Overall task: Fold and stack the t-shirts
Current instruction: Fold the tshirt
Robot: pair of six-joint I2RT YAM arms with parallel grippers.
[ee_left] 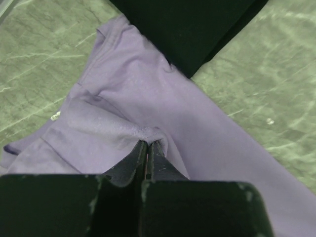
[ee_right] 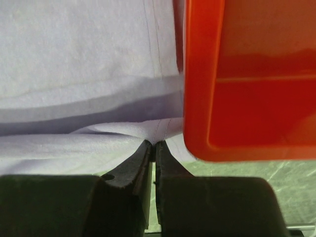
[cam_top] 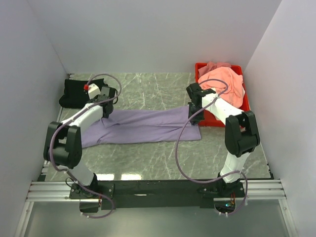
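The lavender-purple t-shirt (cam_top: 143, 126) lies folded lengthwise across the middle of the table. My left gripper (cam_top: 106, 106) is shut on its left end; the left wrist view shows the cloth (ee_left: 148, 98) pinched at the fingertips (ee_left: 148, 143). My right gripper (cam_top: 193, 109) is shut on its right end, the hem (ee_right: 98, 143) bunched at the tips (ee_right: 152, 143). The black t-shirt (cam_top: 79, 93) lies folded at the far left, also in the left wrist view (ee_left: 192, 29). The salmon-pink t-shirt (cam_top: 224, 84) is heaped in the red tray. The white shirt is hidden.
The red plastic tray (cam_top: 207, 118) stands at the far right, its corner right beside my right gripper (ee_right: 247, 98). White walls close in the table on the left, back and right. The green marbled tabletop (cam_top: 148, 158) shows in front of the purple shirt.
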